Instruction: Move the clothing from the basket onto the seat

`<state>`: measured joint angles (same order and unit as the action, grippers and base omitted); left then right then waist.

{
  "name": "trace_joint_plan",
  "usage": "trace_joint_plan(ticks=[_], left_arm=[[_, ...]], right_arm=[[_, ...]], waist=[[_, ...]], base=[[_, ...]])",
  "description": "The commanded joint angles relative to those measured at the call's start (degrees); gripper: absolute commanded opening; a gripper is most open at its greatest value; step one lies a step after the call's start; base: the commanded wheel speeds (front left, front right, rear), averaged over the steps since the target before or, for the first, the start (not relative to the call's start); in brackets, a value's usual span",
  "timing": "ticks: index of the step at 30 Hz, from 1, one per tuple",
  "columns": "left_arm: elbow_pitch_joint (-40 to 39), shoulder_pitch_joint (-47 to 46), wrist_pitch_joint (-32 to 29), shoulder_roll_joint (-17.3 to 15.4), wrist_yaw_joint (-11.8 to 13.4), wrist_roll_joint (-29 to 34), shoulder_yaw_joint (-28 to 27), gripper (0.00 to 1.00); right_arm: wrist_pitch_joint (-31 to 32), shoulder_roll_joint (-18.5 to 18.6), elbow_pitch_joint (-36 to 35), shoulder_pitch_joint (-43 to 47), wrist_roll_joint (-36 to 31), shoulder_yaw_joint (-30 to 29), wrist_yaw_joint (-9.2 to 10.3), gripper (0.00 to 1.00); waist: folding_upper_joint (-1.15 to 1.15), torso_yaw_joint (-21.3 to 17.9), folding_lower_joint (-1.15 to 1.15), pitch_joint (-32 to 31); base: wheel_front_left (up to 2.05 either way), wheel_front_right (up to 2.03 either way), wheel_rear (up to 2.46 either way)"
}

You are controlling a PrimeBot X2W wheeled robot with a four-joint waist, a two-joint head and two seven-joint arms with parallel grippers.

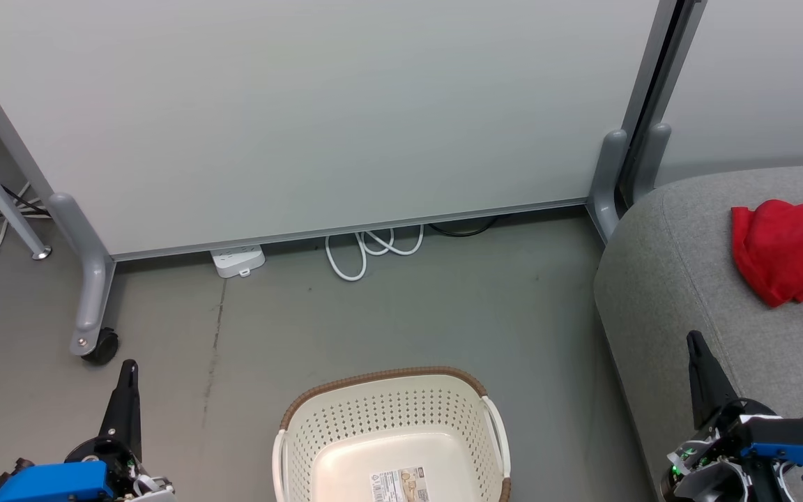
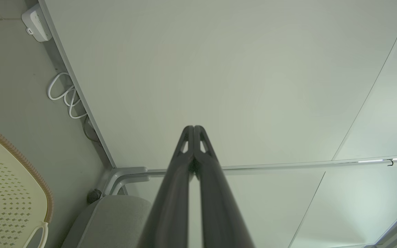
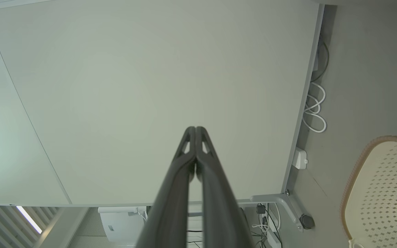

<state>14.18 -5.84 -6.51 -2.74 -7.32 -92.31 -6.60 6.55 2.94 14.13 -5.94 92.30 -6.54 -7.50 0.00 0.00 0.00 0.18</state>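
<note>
A cream-white basket [image 1: 380, 380] with a brown woven-look rim stands on the grey floor [image 1: 373, 314] at the bottom centre of the head view. Its inside is bare apart from a printed label [image 1: 401, 484] on the bottom.

To the right, a large grey seat [image 1: 680, 265] carries the red clothing [image 1: 788, 247]. It is crumpled in a heap, well apart from the basket and cut off by the right edge of the view.

The left claw [image 1: 129, 368] points upward at the lower left, over the floor. Its two dark fingers are pressed together and hold nothing. The right claw [image 1: 696, 340] points upward at the lower right, in front of the seat, also pinched closed and empty.

Behind stands a pale partition panel [image 1: 318, 111] on grey feet, one of them with a black caster [image 1: 102, 346]. A white power strip [image 1: 238, 261] and a looped white cable [image 1: 373, 247] lie at its base.
</note>
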Motion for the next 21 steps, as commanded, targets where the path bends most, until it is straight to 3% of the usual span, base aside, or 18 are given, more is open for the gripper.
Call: trace_joint_plan(ticks=[1, 21], left_arm=[[-0.2, -0.7, -0.2, -0.3, -0.4, -0.2, -0.1, 0.0], [-0.2, -0.7, -0.2, -0.3, -0.4, -0.2, -0.1, 0.0]], right_arm=[[0.2, -0.2, -0.2, -0.6, 0.2, -0.1, 0.02, 0.0], [0.2, -0.1, -0.2, -0.6, 0.2, -0.1, 0.02, 0.0]], waist=[[0.0, 0.0, 0.0, 0.0], [0.0, 0.0, 0.0, 0.0]], base=[[0.0, 0.0, 0.0], [0.0, 0.0, 0.0]])
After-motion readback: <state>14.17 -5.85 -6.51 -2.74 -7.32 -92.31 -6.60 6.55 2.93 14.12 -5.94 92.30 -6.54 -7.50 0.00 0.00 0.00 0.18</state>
